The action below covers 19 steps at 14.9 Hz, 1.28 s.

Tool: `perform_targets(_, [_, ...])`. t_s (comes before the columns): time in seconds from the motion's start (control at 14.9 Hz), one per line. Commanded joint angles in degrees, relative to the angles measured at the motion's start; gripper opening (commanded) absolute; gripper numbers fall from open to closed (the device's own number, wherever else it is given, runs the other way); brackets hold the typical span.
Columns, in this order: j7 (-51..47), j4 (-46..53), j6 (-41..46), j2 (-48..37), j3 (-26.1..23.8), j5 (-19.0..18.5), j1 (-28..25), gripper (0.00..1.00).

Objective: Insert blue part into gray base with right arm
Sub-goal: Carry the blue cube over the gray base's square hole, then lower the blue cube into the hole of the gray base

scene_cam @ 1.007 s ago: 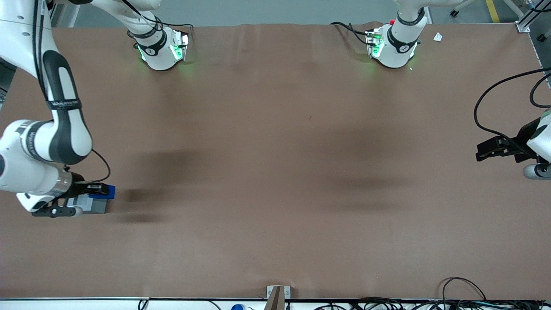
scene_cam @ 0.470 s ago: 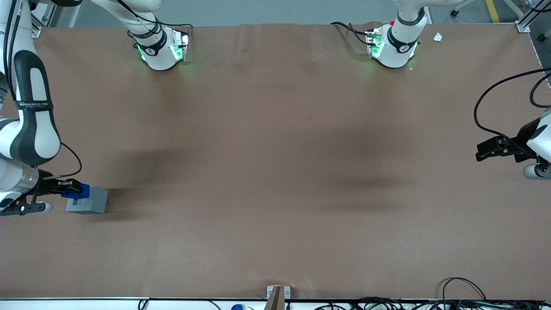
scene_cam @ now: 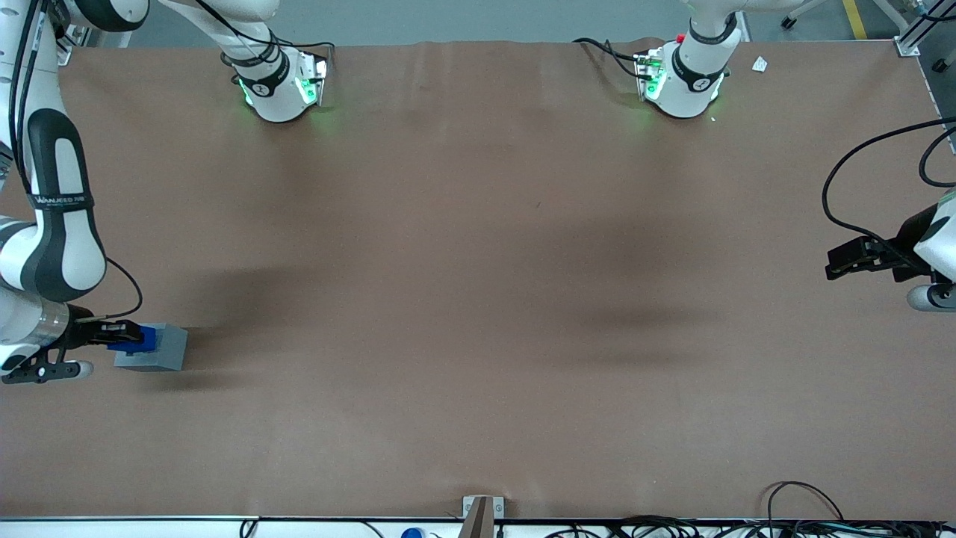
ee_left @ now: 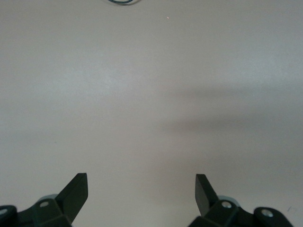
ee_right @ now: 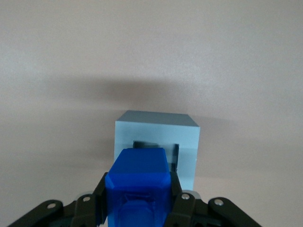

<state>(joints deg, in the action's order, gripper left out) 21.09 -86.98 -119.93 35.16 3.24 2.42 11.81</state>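
Gripper point(ee_right: 137, 210) is clenched on the blue part point(ee_right: 137, 187), black fingers point(ee_right: 182, 208) pressed vs. its two sides, part upright btw them. In the front view the gripper point(scene_cam: 123, 336) sits at the working arm's end of the table, low over the gray base point(scene_cam: 160, 350), w/ the blue part point(scene_cam: 134, 340) over the base's top edge nearest the arm, not over its middle.

Wrist view: gray base point(ee_right: 158, 142) stands on the brown table cover point(ee_right: 151, 56), square socket point(ee_right: 154, 147) in its top face partly visible past the blue part's leading edge. Part covers the rest of the socket, so can't tell whether it's touching the base or hovering just above; looks above, not seated, since its whole upper body shows clear of the top face.

Progress, judged: pick-up done, carry to base done, rough alignment near done. Left: centre the part over the socket, push it down till it seats, then let go & pull back. Part appears offset toward the arm side relative to the socket, so a small shift prob. needed before descent.

Right arm point(scene_cam: 56, 217) reaches down to the spot along the table edge. Nothing else near the base.
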Motion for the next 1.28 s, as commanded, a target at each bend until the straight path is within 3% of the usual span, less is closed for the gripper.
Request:
perform_targets(0.0, [0.35, 2.16, 0.57, 1.13, -0.78, 1.27, 1.02, 0.00])
perform_targets(0.4, [-1.14, 3.13, 0.58, 1.75, -0.78, 3.20, 2.17, 0.00])
perform_targets(1.21, [-3.43, 2.95, 0.66, 2.19, -0.69, 3.38, 2.69, 0.01])
